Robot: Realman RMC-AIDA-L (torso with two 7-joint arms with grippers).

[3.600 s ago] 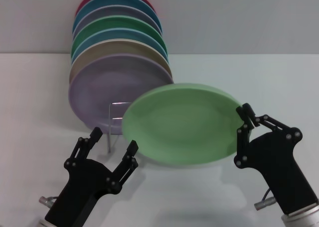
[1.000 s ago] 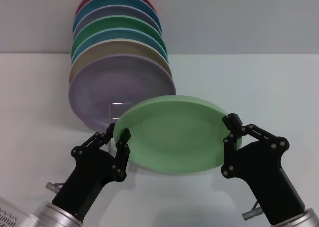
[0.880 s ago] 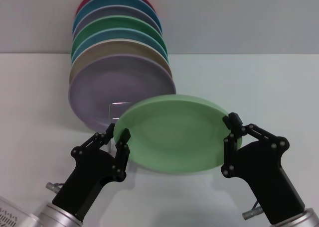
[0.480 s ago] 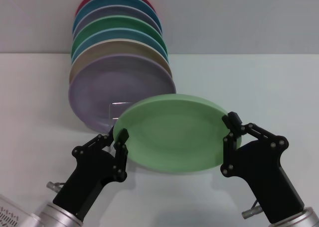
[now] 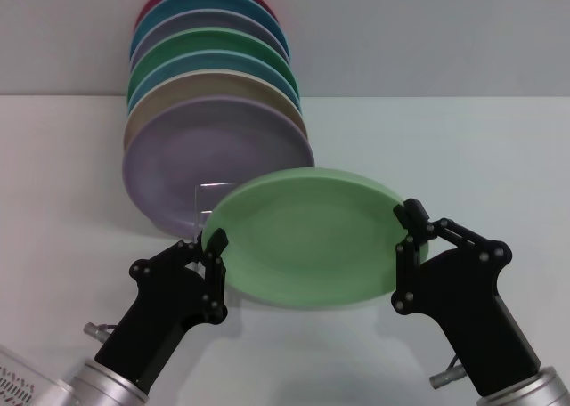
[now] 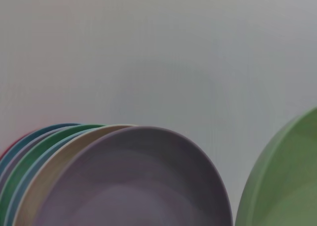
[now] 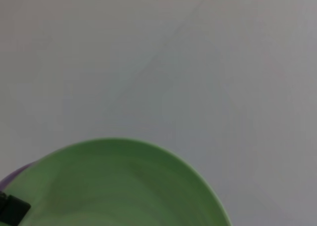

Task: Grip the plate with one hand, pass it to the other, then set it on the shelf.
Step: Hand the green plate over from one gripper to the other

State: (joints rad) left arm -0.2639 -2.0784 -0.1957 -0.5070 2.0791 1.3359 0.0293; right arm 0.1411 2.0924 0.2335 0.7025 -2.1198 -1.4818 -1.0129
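A smooth white table [image 5: 445,148] fills the lower part of the head view. Behind it rises a plain pale grey wall [image 5: 427,32]. Soft, even light falls across both.

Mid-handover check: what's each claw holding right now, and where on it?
Both claws are shut on the plate at opposite edges of its rim: the left claw on the robot's left edge, the right claw on the right edge.

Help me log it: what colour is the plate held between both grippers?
Pale mint green plate; clearest in the head view.
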